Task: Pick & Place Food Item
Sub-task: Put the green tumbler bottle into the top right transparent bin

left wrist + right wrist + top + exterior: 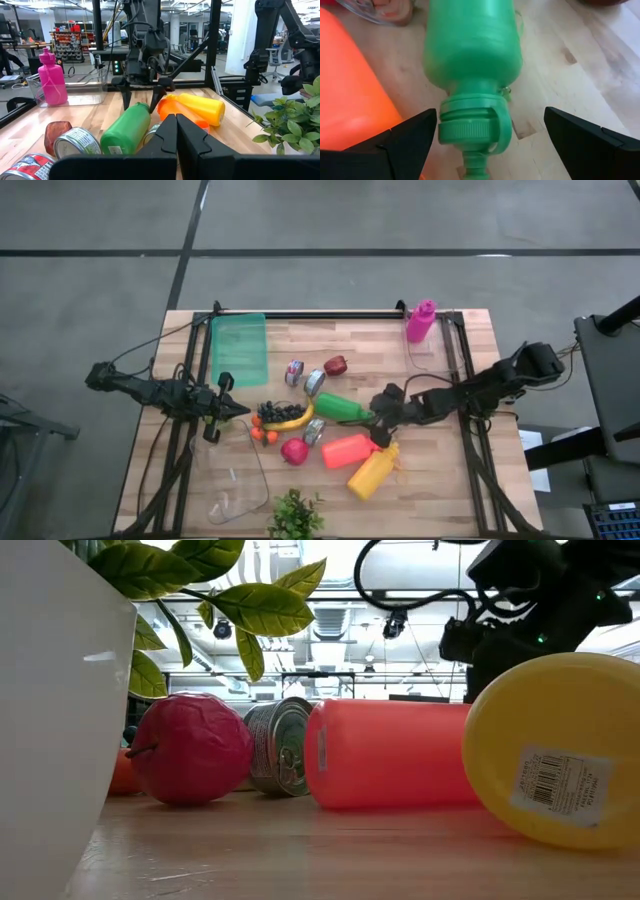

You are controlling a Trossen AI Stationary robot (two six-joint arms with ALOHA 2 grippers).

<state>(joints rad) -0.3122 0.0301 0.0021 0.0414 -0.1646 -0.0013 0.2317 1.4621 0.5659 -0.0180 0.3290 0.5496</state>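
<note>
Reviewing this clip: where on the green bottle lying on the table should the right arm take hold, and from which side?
Probably the neck just behind the cap, from above at the cap end. The green bottle lies on its side with its cap toward the right gripper, whose open jaws straddle that end. The neck is narrower than the body, and the orange bottle crowds one side.

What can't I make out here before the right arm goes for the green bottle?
- Green bottle: its base is cut off by the right wrist view's edge; in the low view the orange bottle hides it.
- Right gripper: open astride the cap; finger contact unclear.
- Grapes, high view: too small to count.
</note>
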